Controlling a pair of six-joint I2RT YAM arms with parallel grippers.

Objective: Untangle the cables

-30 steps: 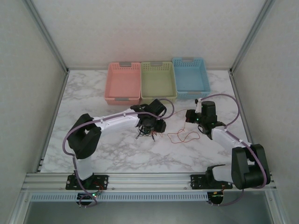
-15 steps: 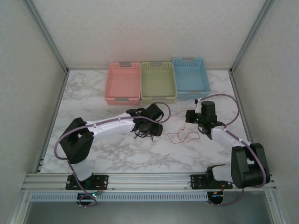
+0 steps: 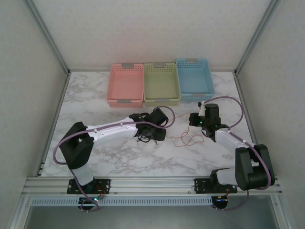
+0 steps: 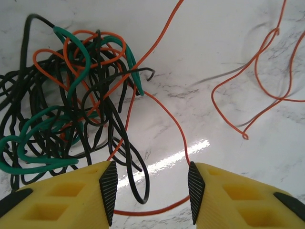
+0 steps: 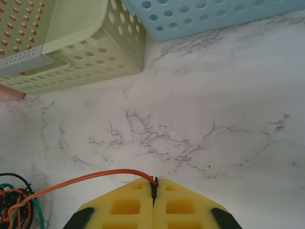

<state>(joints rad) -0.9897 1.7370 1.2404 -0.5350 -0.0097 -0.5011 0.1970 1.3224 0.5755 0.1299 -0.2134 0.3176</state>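
Note:
The cables [image 4: 71, 109] are a tangle of thin black, green and orange wires on the marble table, left of centre [image 3: 145, 138]. My left gripper [image 4: 151, 183] hovers low at the tangle's right edge [image 3: 152, 135]. It is open, and a black loop and a bend of the orange cable [image 4: 157, 207] lie on the table between its pads, gripped by neither. The orange cable runs right in loose loops [image 3: 183, 140] to my right gripper [image 3: 193, 120]. That gripper [image 5: 153, 183] is shut on the cable's end, with the orange strand [image 5: 95, 176] arching away to the left.
Three baskets stand in a row at the back: pink [image 3: 125, 101], green [image 3: 162, 98] and blue [image 3: 195, 94]. The green basket [image 5: 86, 62] and blue basket [image 5: 200, 14] lie just beyond my right gripper. Bare marble stretches in front of both arms.
My left arm has stretched out lower, bringing its gripper down at the tangle's right side with jaws wider apart. The right arm and its hold on the orange cable are unchanged.

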